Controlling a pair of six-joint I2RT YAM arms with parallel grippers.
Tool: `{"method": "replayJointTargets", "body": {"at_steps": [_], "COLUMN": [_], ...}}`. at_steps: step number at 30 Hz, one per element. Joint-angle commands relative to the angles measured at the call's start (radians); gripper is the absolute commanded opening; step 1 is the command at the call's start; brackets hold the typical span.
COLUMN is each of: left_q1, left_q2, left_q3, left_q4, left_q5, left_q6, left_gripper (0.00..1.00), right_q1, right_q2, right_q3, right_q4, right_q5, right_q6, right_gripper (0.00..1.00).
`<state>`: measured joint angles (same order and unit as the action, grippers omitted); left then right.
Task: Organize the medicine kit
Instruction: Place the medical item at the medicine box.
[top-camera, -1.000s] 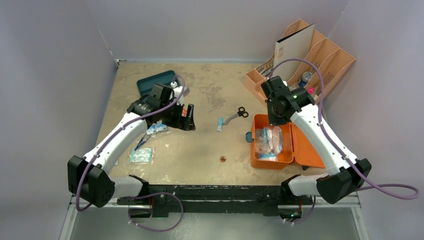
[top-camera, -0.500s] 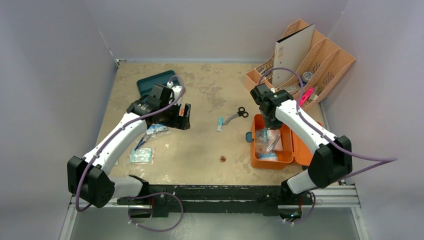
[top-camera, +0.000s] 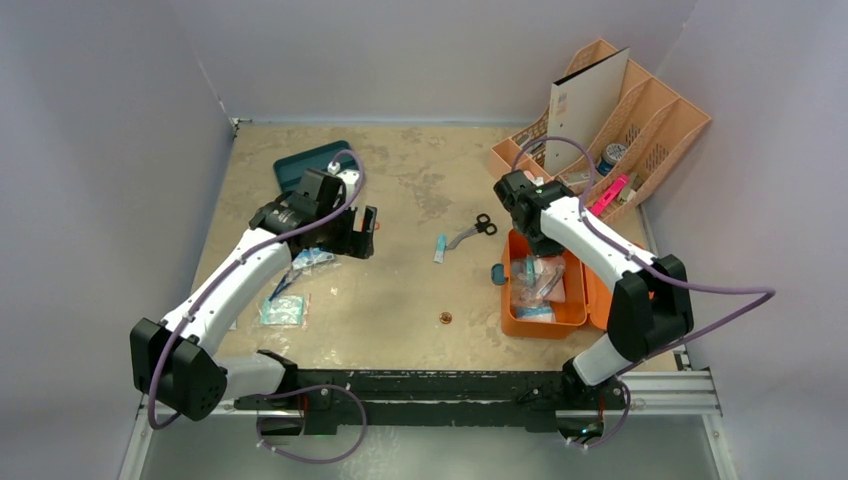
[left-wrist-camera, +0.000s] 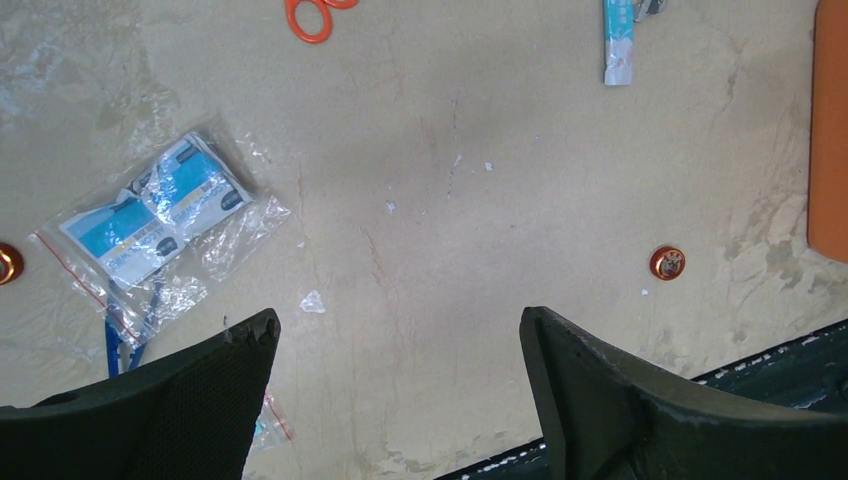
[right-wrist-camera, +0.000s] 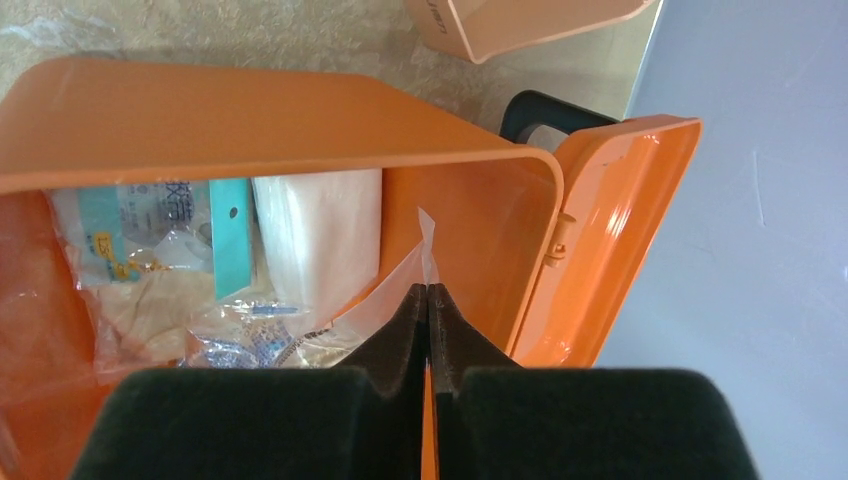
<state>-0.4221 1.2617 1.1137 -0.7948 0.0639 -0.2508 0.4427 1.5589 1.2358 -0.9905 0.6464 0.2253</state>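
Two jaw states. Right gripper (right-wrist-camera: 428, 298): pads pressed flat together, tips over the contents of the open medicine kit (top-camera: 541, 326) at the table's right side. Clear bag (right-wrist-camera: 392, 290) film touches them; pinched or not, cannot tell. Left gripper (left-wrist-camera: 395, 330): spread wide, empty, above bare table (left-wrist-camera: 450, 200). Risk: snagged film could drag packets out on withdrawal.

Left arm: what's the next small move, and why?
Probably shift the left claw to its left and down over the clear bag of blue-and-white packets. Its jaws stand open and empty, the bag lies loose on the table beside it, and the medicine kit is open with packets already inside.
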Motion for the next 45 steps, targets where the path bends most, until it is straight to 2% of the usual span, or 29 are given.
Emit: {"method": "replayJointTargets", "body": {"at_steps": [1, 11, 24, 30, 34, 37, 40, 45], "left_q1": [0.002, 0.002, 0.003, 0.002, 0.002, 0.002, 0.002, 0.002], "left_q2": [-0.034, -0.038, -0.036, -0.026, -0.024, -0.022, -0.012, -0.010], "left_q3": [-0.009, -0.009, -0.011, -0.015, -0.015, -0.018, -0.018, -0.020], "left_q4": [-0.001, -0.005, -0.009, -0.007, -0.005, 0.004, 0.003, 0.002], "left_q5": [-0.050, -0.062, -0.061, -0.054, -0.039, -0.009, 0.004, 0.004], "left_q6": [-0.010, -0.015, -0.022, -0.027, -0.027, -0.025, -0.025, -0.028], "left_gripper": [0.89, 0.90, 0.91, 0.91, 0.92, 0.92, 0.92, 0.91], "right_q1": [-0.004, -0.003, -0.004, -0.004, -0.003, -0.004, -0.004, -0.004], "right_q2": [-0.006, -0.051, -0.084, -0.098, -0.124, -0.157, -0.201, -0.258], "right_q3": [0.002, 0.027, -0.036, -0.007, 0.043, 0.073, 0.087, 0.019], "right_q4": [0.030, 0.070, 0.247, 0.209, 0.146, 0.108, 0.085, 0.095], "right_q5": [0.036, -0.273, -0.444, -0.418, -0.433, -0.456, -0.476, -0.507], "right_q6": [-0.010, 0.097, 0.135, 0.150, 0.149, 0.153, 0.170, 0.204], "right_gripper": [0.01, 0.00, 0.01, 0.33, 0.43, 0.47, 0.46, 0.30]}}
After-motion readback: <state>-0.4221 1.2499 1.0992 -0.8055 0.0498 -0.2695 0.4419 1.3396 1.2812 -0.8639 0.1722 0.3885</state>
